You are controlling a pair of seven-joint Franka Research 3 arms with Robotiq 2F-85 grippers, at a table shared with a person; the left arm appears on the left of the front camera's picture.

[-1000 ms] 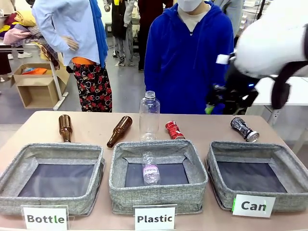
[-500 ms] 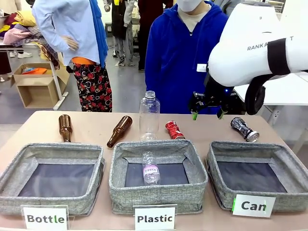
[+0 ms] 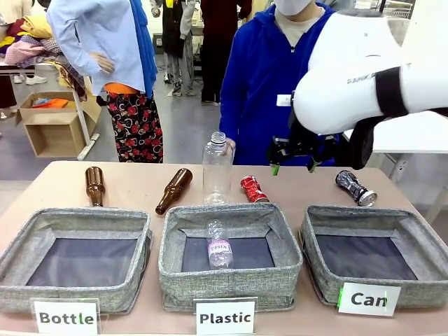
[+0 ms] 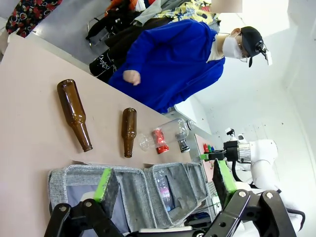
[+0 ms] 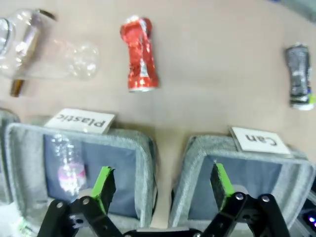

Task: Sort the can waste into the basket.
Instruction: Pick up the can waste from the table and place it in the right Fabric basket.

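Note:
The red crushed can (image 3: 253, 189) lies on the table behind the Plastic basket, and the dark can (image 3: 355, 187) with its silver end lies behind the grey Can basket (image 3: 371, 213). My right gripper (image 3: 294, 166) hangs open above the far table edge, between the two cans and nearer the red one. Looking down from the right wrist, the open right gripper (image 5: 163, 185) is over the gap between two baskets, with the red can (image 5: 139, 61) ahead-left, the dark can (image 5: 298, 75) far right, and the Can basket (image 5: 256, 155) below. My left gripper (image 4: 164, 182) is open; the red can (image 4: 159, 140) lies far beyond it.
Two brown glass bottles (image 3: 94, 185) (image 3: 173, 190) lie at the back left. A clear plastic bottle (image 3: 217, 168) stands beside the red can. The Plastic basket (image 3: 231, 213) holds a small bottle; the Bottle basket (image 3: 77, 218) sits left. A person in blue stands at the far side.
My right arm has swung left across the far side of the table, bringing its open gripper from above the dark can toward the red can. The cans have not moved.

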